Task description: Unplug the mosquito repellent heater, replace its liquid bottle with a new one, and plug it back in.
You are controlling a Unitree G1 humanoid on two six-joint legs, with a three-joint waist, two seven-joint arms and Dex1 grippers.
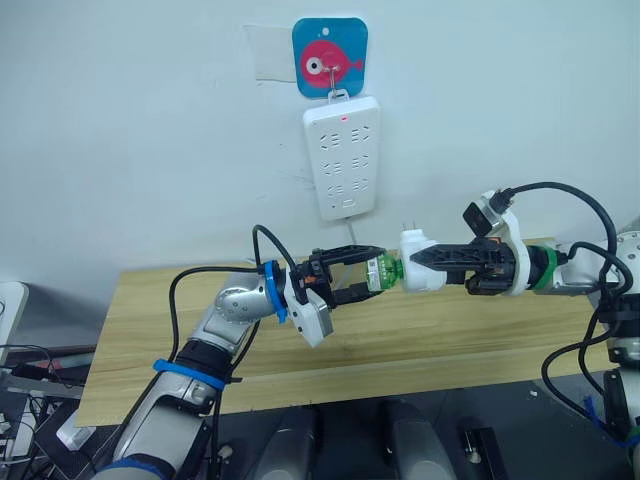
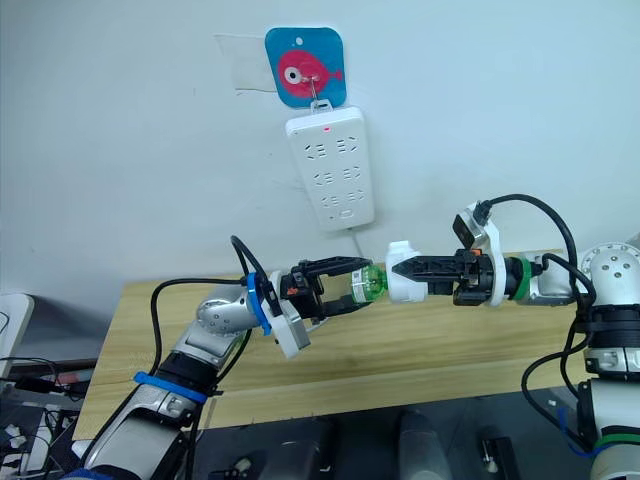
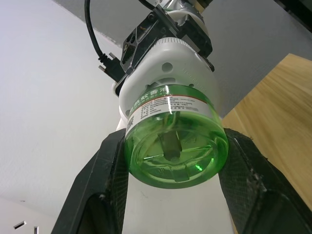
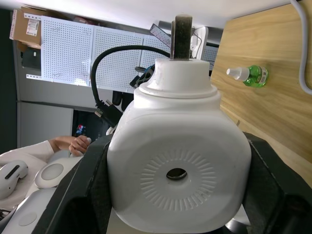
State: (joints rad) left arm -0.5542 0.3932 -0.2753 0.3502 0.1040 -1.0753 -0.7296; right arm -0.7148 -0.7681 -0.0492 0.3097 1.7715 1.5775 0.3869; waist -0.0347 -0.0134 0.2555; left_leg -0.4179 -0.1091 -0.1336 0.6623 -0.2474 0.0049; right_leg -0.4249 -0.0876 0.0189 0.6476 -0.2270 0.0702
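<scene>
Left eye view: above the pale wooden table (image 1: 420,345), the right gripper (image 1: 418,265) clamps the small white rounded plastic mosquito repellent heater (image 1: 420,262), while the left gripper (image 1: 368,274) grasps the green transparent liquid bottle (image 1: 382,271) joined to it. A long white power strip (image 1: 343,155) hangs on the wall.

Left wrist view: black fingers (image 3: 109,183) flank the bottle's base.

Right wrist view: another green bottle (image 4: 249,75) stands on the table; a person's hand (image 4: 73,144) shows.

Bottle (image 3: 171,141) neck is only partly hidden inside the heater (image 4: 178,170); label print by the left gripper (image 3: 173,195) is unreadable.
</scene>
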